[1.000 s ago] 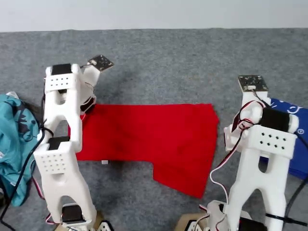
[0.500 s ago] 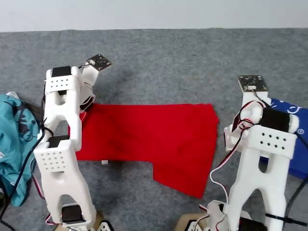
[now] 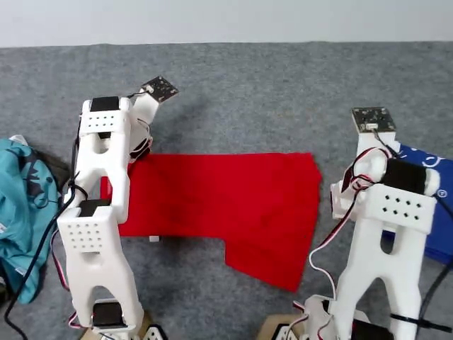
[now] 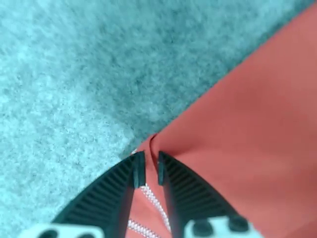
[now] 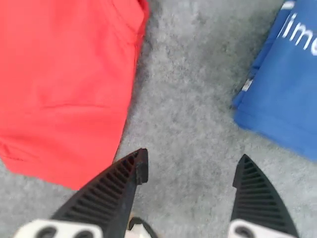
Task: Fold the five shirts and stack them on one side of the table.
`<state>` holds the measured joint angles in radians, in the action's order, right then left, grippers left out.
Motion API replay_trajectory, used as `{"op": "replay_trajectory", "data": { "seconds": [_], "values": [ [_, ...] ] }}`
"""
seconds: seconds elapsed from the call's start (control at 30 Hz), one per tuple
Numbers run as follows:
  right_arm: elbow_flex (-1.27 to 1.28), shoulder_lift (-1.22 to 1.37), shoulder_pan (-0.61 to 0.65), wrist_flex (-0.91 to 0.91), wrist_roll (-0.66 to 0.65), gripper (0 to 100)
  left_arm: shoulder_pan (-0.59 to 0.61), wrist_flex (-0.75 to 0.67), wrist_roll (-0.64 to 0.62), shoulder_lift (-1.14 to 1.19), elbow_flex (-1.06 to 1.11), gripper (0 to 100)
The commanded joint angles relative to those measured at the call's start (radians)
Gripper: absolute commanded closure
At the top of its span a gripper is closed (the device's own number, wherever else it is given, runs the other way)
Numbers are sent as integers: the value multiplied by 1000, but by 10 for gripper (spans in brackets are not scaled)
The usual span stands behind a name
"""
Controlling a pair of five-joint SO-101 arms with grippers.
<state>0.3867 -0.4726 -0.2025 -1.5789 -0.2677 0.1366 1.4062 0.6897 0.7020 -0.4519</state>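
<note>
The red shirt (image 3: pixel 233 198) lies spread flat on the grey table (image 3: pixel 283 92), between the 2 arms. The left gripper (image 4: pixel 146 166) is down at the shirt's far corner on the left arm's side. Its fingers (image 4: pixel 173 183) are pressed almost together, with only a thin slit between them, and they are at the red edge right where the cloth meets the grey surface. The right gripper (image 5: pixel 192 168) hangs over bare table with its fingers (image 5: pixel 124 183) wide apart and nothing between them. The red shirt's edge is on one side of it and a folded blue shirt (image 5: pixel 277 99) is on the other, neither touching it. The blue shirt sits at the table's edge beside the right arm. A crumpled teal shirt (image 3: pixel 18 184) lies at the opposite edge, just beside the left arm and apart from the red one.
</note>
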Motion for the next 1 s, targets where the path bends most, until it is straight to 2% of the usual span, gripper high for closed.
{"op": "replay_trajectory", "data": {
  "seconds": [0.0, 0.13, 0.23, 0.5, 0.67, 0.97],
  "values": [
    [-14, 50, 94, 56, 9, 729, -6, -17, -15, -46, -27, 945],
    [-51, 183, 236, 145, 8, 869, -3, -12, -15, -46, -25, 945],
    [-135, 283, 283, 200, 11, 986, -3, -11, -15, -48, -25, 945],
    [-381, 533, 302, 219, 12, 988, -3, -9, -15, -51, -27, 946],
    [-451, 728, 298, 275, 11, 988, -3, -11, -15, -49, -27, 946],
    [-634, 1035, 302, 266, 8, 988, 23, -15, -15, -48, -28, 949]
  ]
}}
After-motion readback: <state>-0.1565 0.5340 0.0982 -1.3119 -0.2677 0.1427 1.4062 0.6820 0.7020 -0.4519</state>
